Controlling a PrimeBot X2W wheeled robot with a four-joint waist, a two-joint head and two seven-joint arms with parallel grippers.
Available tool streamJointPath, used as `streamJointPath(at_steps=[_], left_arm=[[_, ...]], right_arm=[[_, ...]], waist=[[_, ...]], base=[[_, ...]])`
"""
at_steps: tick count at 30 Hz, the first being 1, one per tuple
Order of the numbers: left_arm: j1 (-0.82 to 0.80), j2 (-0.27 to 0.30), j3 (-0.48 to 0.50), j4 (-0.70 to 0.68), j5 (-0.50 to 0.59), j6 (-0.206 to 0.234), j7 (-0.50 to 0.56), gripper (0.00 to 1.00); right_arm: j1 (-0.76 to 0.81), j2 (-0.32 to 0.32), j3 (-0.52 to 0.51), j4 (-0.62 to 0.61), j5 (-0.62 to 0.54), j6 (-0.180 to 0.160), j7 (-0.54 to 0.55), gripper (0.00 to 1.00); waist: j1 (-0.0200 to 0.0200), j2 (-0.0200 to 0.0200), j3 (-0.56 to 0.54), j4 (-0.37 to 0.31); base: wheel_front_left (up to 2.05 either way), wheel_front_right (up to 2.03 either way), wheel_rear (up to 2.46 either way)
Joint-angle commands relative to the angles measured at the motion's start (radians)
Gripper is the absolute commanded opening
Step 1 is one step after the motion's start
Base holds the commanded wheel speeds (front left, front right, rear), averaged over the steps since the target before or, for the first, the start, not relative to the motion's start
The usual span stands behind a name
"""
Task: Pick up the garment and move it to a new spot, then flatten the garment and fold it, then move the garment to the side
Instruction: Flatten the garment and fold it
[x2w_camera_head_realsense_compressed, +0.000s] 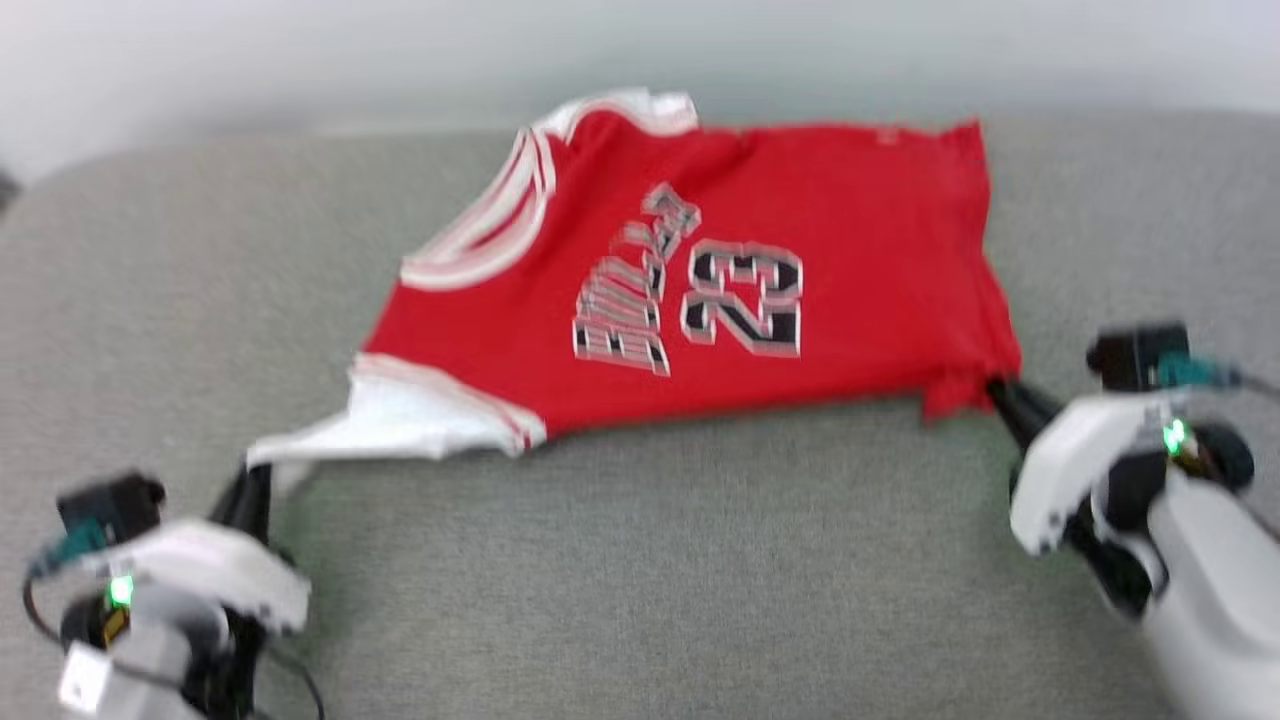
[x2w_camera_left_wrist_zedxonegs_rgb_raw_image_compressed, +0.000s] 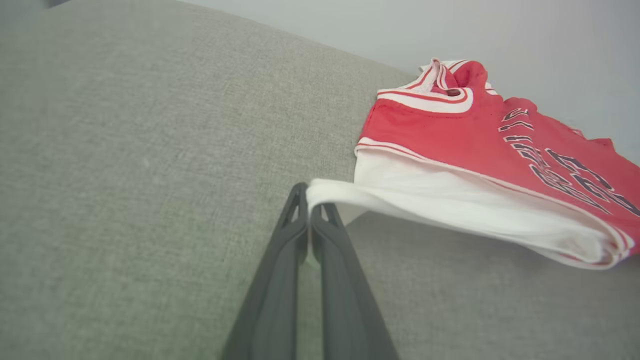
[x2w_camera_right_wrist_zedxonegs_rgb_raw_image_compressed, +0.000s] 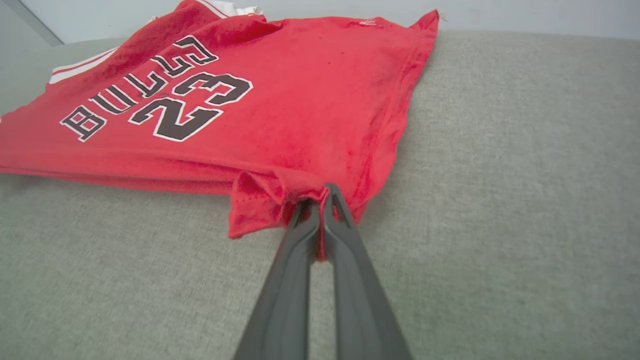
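Head view, garment: the garment (x2w_camera_head_realsense_compressed: 760, 300) was laid printed side up on the grey cushion (x2w_camera_head_realsense_compressed: 650, 580), its long axis running side to side, collar end toward the left and hem toward the right.
Head view, left gripper: the left gripper (x2w_camera_head_realsense_compressed: 255, 490) was closed on the sleeve tip at the near left corner.
Head view, right gripper: the right gripper (x2w_camera_head_realsense_compressed: 1000, 395) was closed on the near right corner of the hem.
Left wrist view, grip: the white sleeve (x2w_camera_left_wrist_zedxonegs_rgb_raw_image_compressed: 450, 200) was pinched between fingers pressed together and was drawn out to the right of them.
Right wrist view, grip: the hem corner (x2w_camera_right_wrist_zedxonegs_rgb_raw_image_compressed: 260, 200) was bunched and clamped at the fingertips, with the body spread ahead and to the left.
Judgement, coming move: each arm was placed at one end, neither nearer, so an even pull across that axis, toward the robot, was judged to be needed.
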Motion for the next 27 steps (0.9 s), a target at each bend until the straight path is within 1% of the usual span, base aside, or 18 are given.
streamJointPath(at_steps=[1,5,9,10,11,14,15,18,21,24,27], left_arm=[[0.098,0.031,0.028,-0.034,-0.016,0.046,-0.006,0.00],[0.276,0.043,0.048,-0.169,-0.042,0.115,0.023,0.00],[0.451,0.063,0.072,-0.335,-0.067,0.204,0.072,0.00],[0.497,0.068,0.079,-0.382,-0.073,0.228,0.086,0.00],[0.614,0.086,0.100,-0.522,-0.088,0.299,0.129,0.00],[0.715,0.102,0.116,-0.658,-0.100,0.362,0.174,0.00],[0.715,0.102,0.116,-0.658,-0.100,0.362,0.174,0.00],[0.768,0.113,0.116,-0.784,-0.104,0.402,0.211,0.00],[0.761,0.129,0.101,-0.869,-0.088,0.418,0.239,0.00],[0.704,0.141,0.073,-0.909,-0.072,0.410,0.271,0.00],[0.625,0.140,0.036,-0.908,-0.057,0.390,0.298,0.00]], right_arm=[[0.092,-0.057,-0.032,-0.025,0.011,-0.014,0.007,0.00],[0.268,-0.074,-0.077,-0.120,0.023,-0.015,0.042,0.00],[0.446,-0.071,-0.141,-0.231,0.010,-0.015,0.094,0.00],[0.492,-0.065,-0.163,-0.260,0.005,-0.016,0.113,0.00],[0.611,-0.042,-0.227,-0.365,-0.022,-0.016,0.170,0.00],[0.714,-0.012,-0.297,-0.467,-0.058,-0.016,0.234,0.00],[0.714,-0.012,-0.297,-0.467,-0.058,-0.016,0.234,0.00],[0.775,0.032,-0.344,-0.573,-0.091,-0.015,0.298,0.00],[0.792,0.064,-0.366,-0.652,-0.119,-0.012,0.361,0.00],[0.761,0.080,-0.361,-0.699,-0.137,-0.009,0.419,0.00],[0.711,0.075,-0.344,-0.716,-0.155,-0.009,0.460,0.00]], waist=[[0.0003,0.0000,-0.104,0.019],[0.0003,0.0000,-0.159,0.027],[0.0003,0.0000,-0.203,0.035],[0.0003,0.0000,-0.213,0.037],[0.0003,0.0000,-0.229,0.043],[0.0003,0.0000,-0.235,0.046],[0.0003,0.0000,-0.235,0.046],[0.0003,0.0000,-0.235,0.047],[0.0003,0.0000,-0.227,0.047],[0.0003,0.0000,-0.212,0.043],[0.0003,0.0000,-0.181,0.039]], base=[[0.00,0.00,0.00],[0.00,0.00,0.00],[0.00,0.00,0.00],[0.00,0.00,0.00],[0.00,0.00,0.00],[0.00,0.00,0.00],[0.00,0.00,0.00],[0.00,0.00,0.00],[0.00,0.00,0.00],[0.00,0.00,0.00],[0.00,0.00,0.00]])
